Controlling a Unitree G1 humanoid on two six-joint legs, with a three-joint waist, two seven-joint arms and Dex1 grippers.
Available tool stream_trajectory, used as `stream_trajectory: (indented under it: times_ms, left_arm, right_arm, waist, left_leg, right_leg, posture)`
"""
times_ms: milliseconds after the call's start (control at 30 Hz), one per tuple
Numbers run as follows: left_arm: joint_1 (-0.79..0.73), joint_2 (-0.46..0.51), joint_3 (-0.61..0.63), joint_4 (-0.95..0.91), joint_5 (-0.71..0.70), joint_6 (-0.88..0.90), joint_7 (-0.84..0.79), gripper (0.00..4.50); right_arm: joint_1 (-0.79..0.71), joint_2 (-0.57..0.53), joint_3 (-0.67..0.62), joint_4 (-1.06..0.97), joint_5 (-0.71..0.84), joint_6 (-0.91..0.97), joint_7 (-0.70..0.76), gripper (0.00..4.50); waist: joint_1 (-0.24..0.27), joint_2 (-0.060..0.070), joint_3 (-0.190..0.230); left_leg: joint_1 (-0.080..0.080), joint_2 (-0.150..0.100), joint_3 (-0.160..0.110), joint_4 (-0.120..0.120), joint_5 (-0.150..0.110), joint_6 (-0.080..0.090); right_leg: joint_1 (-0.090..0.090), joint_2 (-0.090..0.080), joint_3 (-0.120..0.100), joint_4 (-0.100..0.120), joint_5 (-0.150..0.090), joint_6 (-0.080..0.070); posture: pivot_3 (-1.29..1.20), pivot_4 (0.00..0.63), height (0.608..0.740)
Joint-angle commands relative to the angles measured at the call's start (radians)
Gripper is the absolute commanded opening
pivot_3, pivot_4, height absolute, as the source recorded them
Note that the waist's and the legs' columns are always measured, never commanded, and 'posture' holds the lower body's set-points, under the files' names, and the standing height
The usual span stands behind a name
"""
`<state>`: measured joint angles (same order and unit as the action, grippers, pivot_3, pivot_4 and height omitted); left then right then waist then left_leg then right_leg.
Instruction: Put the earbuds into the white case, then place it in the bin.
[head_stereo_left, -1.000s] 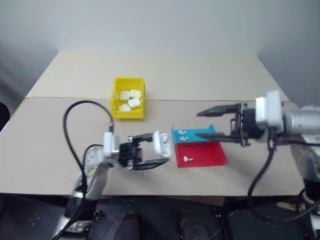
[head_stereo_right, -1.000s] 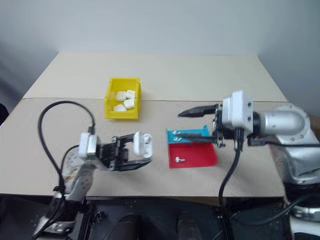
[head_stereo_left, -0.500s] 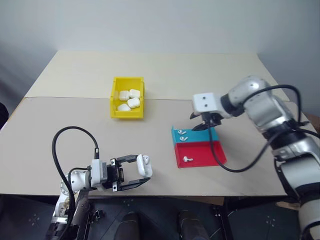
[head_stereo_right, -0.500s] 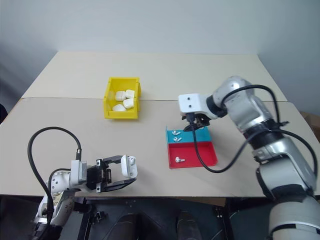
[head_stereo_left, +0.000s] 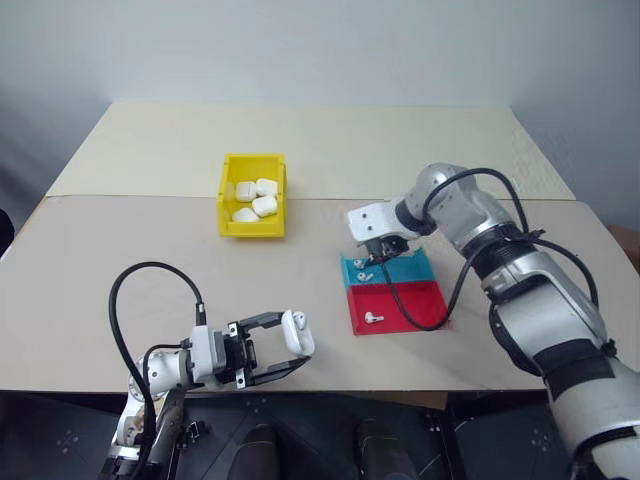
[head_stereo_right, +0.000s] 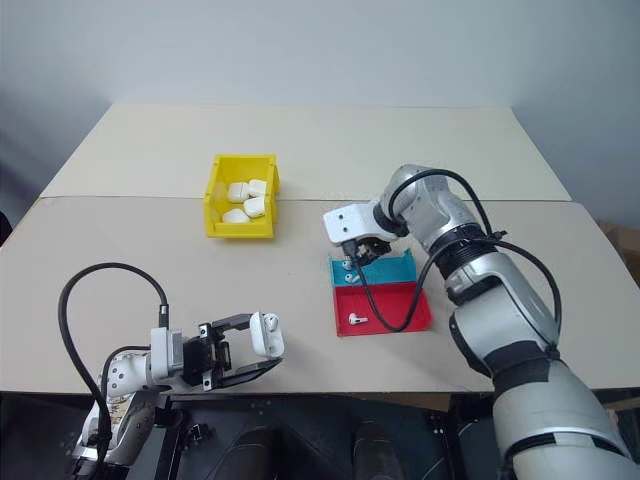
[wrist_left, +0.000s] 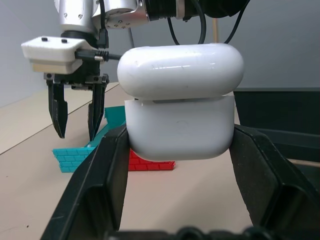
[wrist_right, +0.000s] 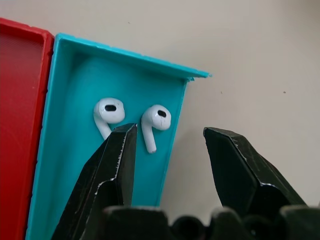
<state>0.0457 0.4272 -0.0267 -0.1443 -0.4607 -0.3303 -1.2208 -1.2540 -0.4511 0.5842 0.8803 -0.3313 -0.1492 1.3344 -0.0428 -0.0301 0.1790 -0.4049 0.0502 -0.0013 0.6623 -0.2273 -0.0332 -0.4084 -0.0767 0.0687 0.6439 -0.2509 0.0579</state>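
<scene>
Right gripper (wrist_right: 170, 150) over the earbuds (wrist_right: 131, 120) in the blue tray (wrist_right: 75, 150)

Two glossy white earbuds lie just beyond its parted fingers. The left gripper (head_stereo_left: 283, 352), well apart from the tray, clamps the white case (wrist_left: 180, 100), lid ajar. Since before, the right gripper has swung down over the tray.

Pale beige table (head_stereo_left: 400, 150) with a seam across its width, plain grey-white wall (head_stereo_left: 320, 45) directly behind the table, dark floor (head_stereo_left: 60, 440) below the table's near edge, soft even light.
</scene>
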Motion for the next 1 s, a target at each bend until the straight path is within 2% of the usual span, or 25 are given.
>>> stream_trajectory:
  times_ms: [33,467,967,1000]
  left_arm:
    - [0.008,0.004,-0.010,-0.046,0.004,-0.026,0.017,2.73]
    - [-0.002,0.001,-0.025,-0.042,0.003,-0.026,0.040,2.73]
    - [-0.009,0.003,-0.033,-0.036,0.013,-0.029,0.043,2.73]
    - [-0.010,0.003,-0.033,-0.035,0.014,-0.030,0.044,2.73]
  right_arm:
    - [-0.046,0.014,-0.019,0.027,-0.014,-0.040,-0.011,2.58]
    - [-0.055,0.060,-0.051,0.114,-0.023,-0.047,-0.009,2.58]
    - [-0.042,0.057,-0.043,0.123,-0.052,-0.070,-0.017,2.58]
    - [-0.042,0.056,-0.043,0.123,-0.053,-0.071,-0.019,2.41]
  waist:
    - [0.000,0.000,0.000]
    - [0.000,0.001,0.000]
    - [-0.002,0.001,0.001]
    - [-0.002,0.001,0.001]
  left_leg:
    - [0.000,0.000,0.000,0.000,0.000,0.000]
    - [0.000,0.000,0.000,0.000,0.000,0.000]
    - [0.000,0.000,0.000,0.000,0.000,0.000]
    - [0.000,0.000,0.000,0.000,0.000,0.000]
  right_leg:
    - [0.000,0.000,0.000,0.000,0.000,0.000]
    - [0.000,0.000,0.000,0.000,0.000,0.000]
    - [0.000,0.000,0.000,0.000,0.000,0.000]
    - [0.000,0.000,0.000,0.000,0.000,0.000]
  posture:
    - [0.00,0.150,0.740]
    - [0.00,0.150,0.740]
    - [0.00,0.150,0.740]
    - [0.00,0.150,0.740]
